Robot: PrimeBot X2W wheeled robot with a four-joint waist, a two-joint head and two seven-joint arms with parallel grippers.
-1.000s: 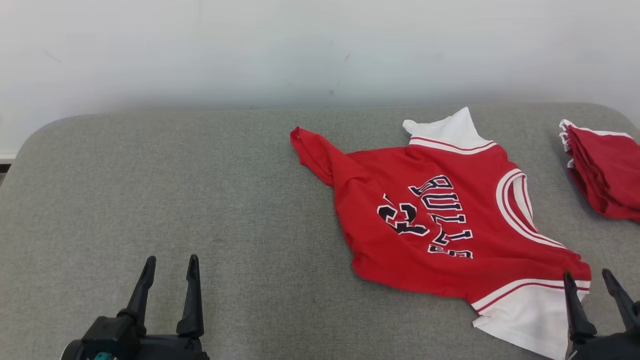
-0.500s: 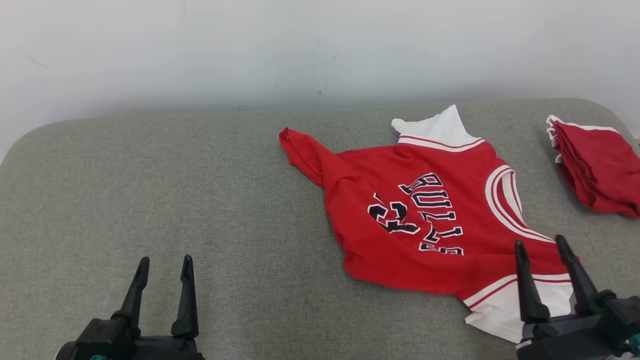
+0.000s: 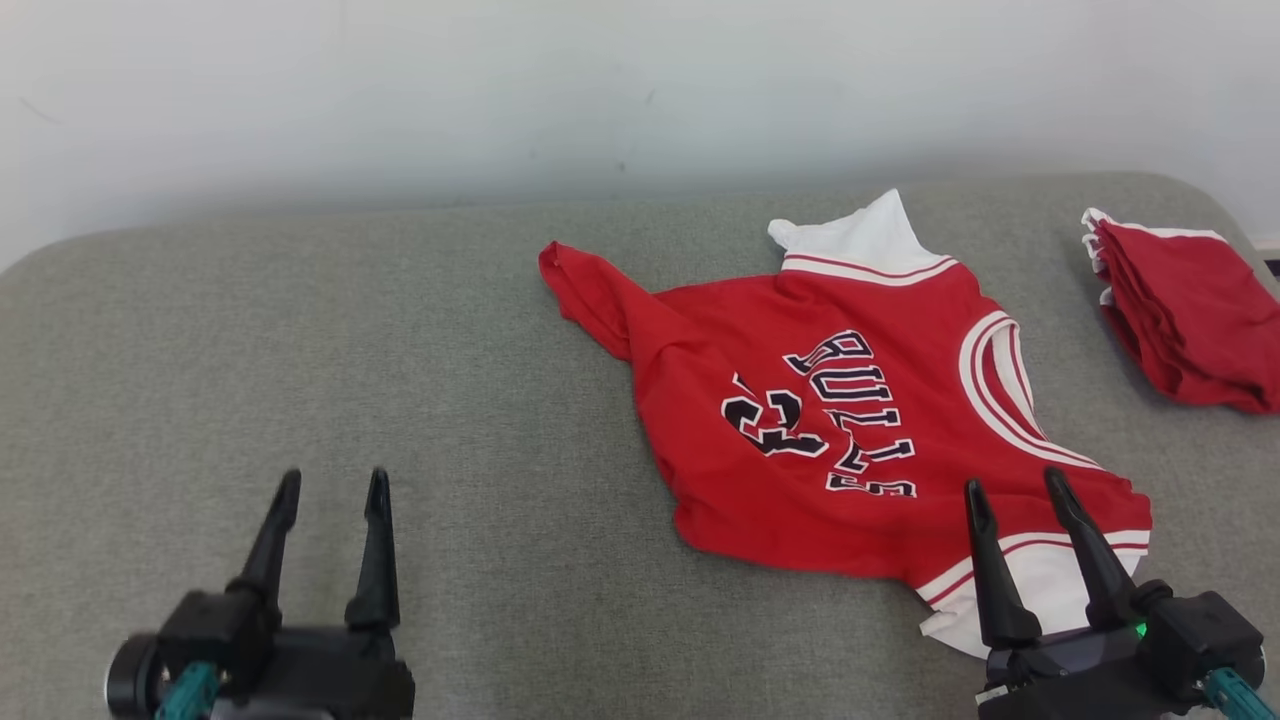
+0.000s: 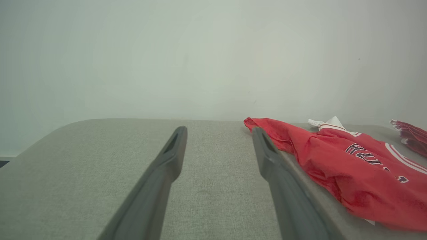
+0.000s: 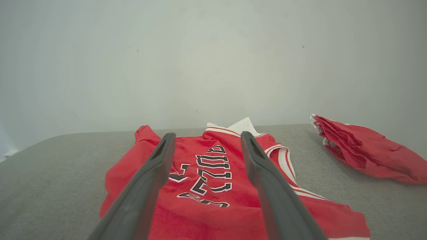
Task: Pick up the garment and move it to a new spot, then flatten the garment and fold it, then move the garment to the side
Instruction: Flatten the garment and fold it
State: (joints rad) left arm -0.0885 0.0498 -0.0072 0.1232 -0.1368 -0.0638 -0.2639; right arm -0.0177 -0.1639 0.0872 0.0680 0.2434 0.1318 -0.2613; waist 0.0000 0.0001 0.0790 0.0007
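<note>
Garment [image 3: 850, 430]: red with white trim, rumpled on the grey cushion [image 3: 400, 330], just ahead of the right gripper and well to the right of the left gripper.
Right gripper [image 3: 1011, 480]: fingers spread wide, holding nothing, tips over the garment's white-trimmed near corner.
Left gripper [image 3: 334, 474]: spread wide, empty, above bare cushion.
Folded red cloth [image 3: 1190, 320]: beyond the right gripper, to its right, apart from the garment.

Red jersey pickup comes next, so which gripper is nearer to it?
Right. The right gripper is over the red jersey's near white-trimmed corner; the left gripper is far to its left, over grey cushion.
</note>
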